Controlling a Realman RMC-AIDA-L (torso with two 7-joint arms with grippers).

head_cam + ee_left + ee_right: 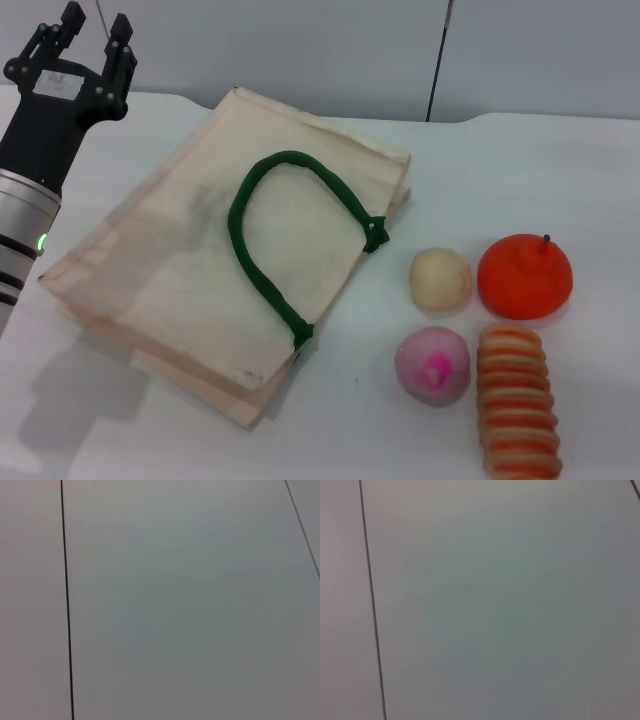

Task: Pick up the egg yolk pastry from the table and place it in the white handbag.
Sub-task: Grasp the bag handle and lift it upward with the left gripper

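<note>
The egg yolk pastry [440, 279], a pale cream-yellow ball, sits on the white table right of the white handbag [190, 270]. The handbag lies flat, with a dark green rope handle [290, 240] looped on top. My left gripper [95, 35] is raised at the far left, above the bag's far-left corner, fingers open and empty, well away from the pastry. My right gripper is out of view. Both wrist views show only a blank grey wall.
An orange fruit [525, 276] sits right of the pastry. A pink ball with a magenta spot [432, 365] lies in front of the pastry. A striped orange-cream ridged roll [517, 400] lies at the front right.
</note>
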